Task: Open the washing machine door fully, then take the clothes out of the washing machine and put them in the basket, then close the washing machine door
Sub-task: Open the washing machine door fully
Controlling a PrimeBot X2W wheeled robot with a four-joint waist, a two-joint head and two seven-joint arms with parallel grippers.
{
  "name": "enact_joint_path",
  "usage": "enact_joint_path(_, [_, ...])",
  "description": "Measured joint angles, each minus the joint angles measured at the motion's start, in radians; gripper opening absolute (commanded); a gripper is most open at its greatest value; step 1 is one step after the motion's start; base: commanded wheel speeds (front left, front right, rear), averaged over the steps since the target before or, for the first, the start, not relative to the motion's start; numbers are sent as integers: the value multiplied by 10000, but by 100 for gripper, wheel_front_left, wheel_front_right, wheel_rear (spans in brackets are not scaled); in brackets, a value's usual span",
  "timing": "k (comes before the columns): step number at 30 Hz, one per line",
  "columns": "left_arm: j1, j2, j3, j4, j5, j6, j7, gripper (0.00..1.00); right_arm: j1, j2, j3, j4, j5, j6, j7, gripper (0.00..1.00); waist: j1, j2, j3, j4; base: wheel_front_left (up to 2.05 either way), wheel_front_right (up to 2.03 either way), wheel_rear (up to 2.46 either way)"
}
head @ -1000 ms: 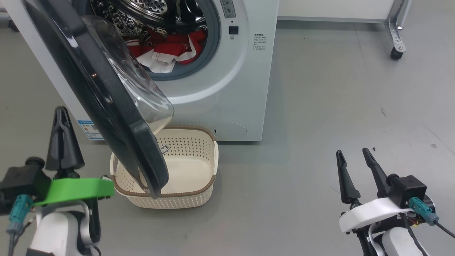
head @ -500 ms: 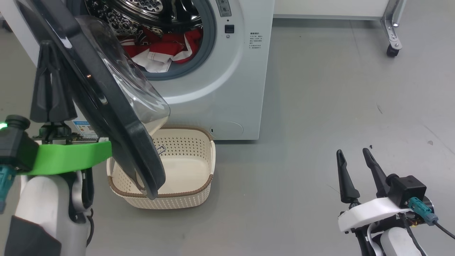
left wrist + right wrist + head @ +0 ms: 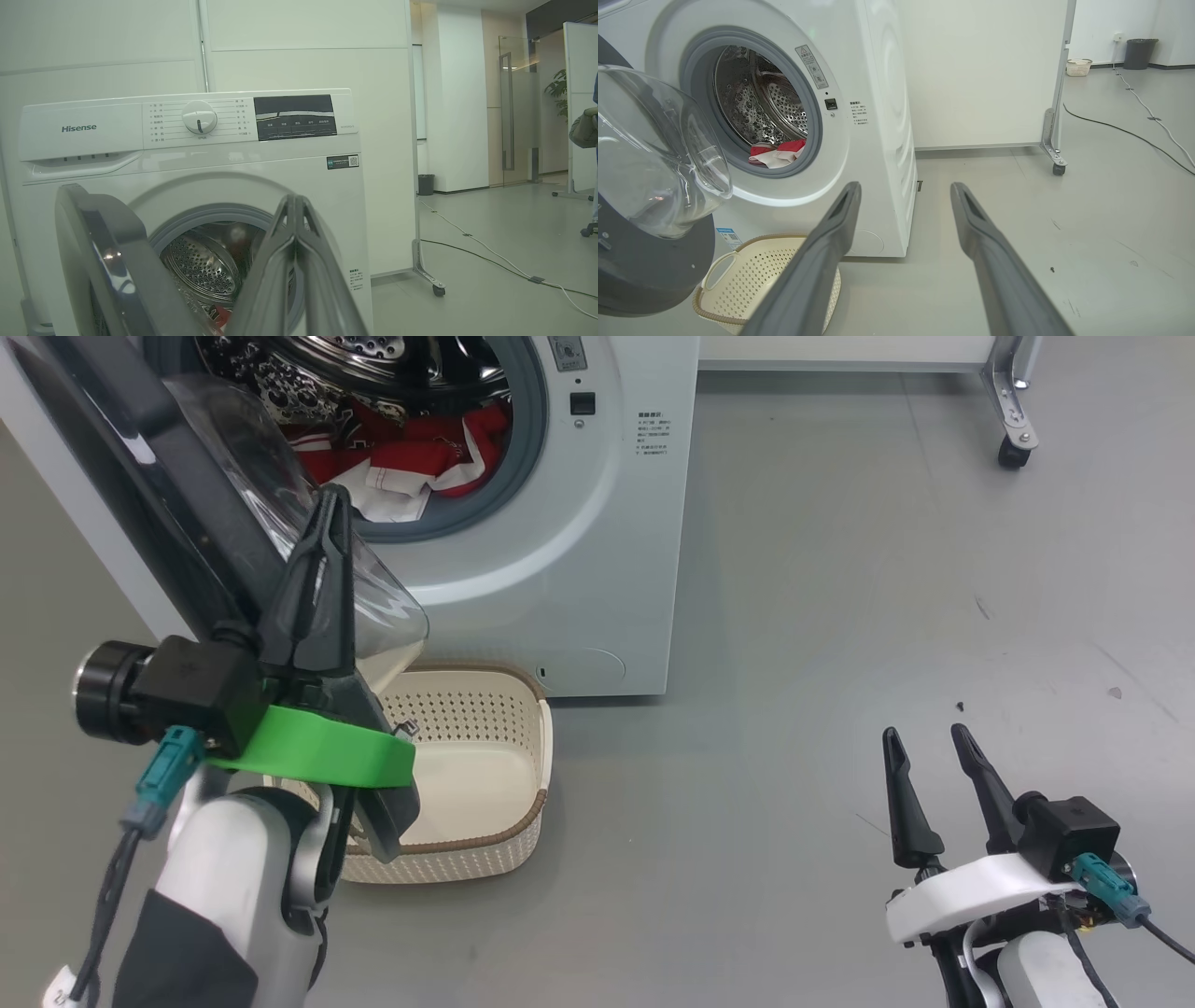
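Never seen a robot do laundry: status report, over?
Left claw shut, raised beside glossy black round glass-windowed door. Right claw open, idle. Red-and-white jersey clothes inside white front-loading washing machine. Door partly open, overhanging cream perforated plastic basket.

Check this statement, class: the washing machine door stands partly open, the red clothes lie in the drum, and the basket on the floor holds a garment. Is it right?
One part is wrong: the basket is empty, as the head view shows. The washing machine door does stand partly open and the red clothes do lie in the drum.
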Motion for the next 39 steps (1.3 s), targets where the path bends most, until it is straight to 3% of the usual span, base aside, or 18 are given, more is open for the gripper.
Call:
enact_joint_path(14, [1025, -255, -796, 1576, -234, -63, 1110, 0, -16, 173, -199, 44, 0, 90, 0, 100, 0, 0, 174, -206, 0, 0, 0])
enact_joint_path(39, [1201, -382, -441, 3241, -826, 286, 1360, 0, -61, 332, -353, 276, -132, 265, 0, 100, 0, 0, 323, -511, 0, 0, 0])
